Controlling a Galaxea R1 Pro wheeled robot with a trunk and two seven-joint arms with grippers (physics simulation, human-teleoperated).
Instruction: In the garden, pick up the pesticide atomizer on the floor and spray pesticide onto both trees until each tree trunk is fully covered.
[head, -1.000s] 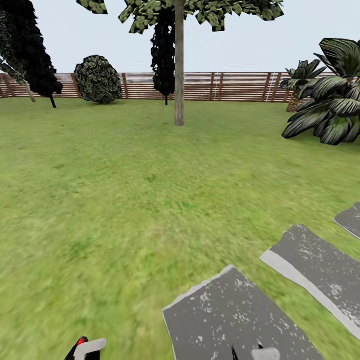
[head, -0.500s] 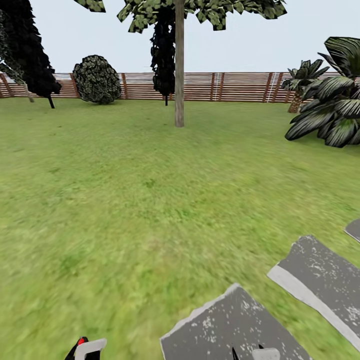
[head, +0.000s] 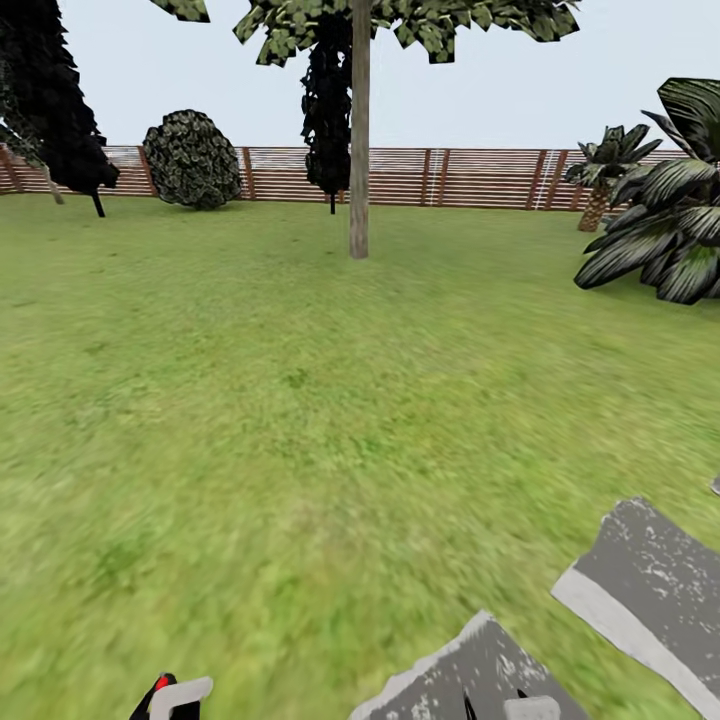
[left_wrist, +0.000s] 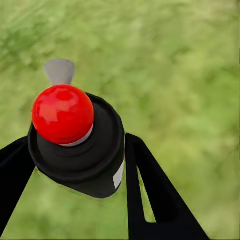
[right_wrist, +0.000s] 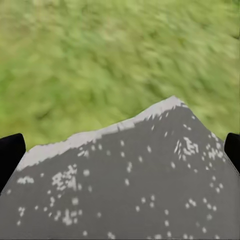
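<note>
Ahead, a tree (head: 359, 130) stands on the lawn (head: 300, 400), its slim grey-tan trunk (head: 359, 200) rising to a patchy leaf crown at the top edge of the head view. Behind it runs a brown slat fence (head: 470, 176), with a dark conifer (head: 328, 110) just beside the trunk's line, a round bush (head: 190, 160) and another dark conifer (head: 55, 100) further left. Palms (head: 660, 220) crowd the right edge.

Low in the head view, two grey stepping stones (head: 650, 590) lie in the grass on the right.

The left gripper (left_wrist: 80, 165) clamps the atomizer (left_wrist: 82, 150) between its dark fingers (left_wrist: 155, 200); the bottle's red top (left_wrist: 62, 114) faces the camera, above blurred grass. In the head view its red tip peeks up at the bottom edge.

The right gripper (right_wrist: 120, 155) is spread wide, fingertips (right_wrist: 10, 155) at both edges of its wrist view, nothing between them, hanging over a stepping stone's corner.
</note>
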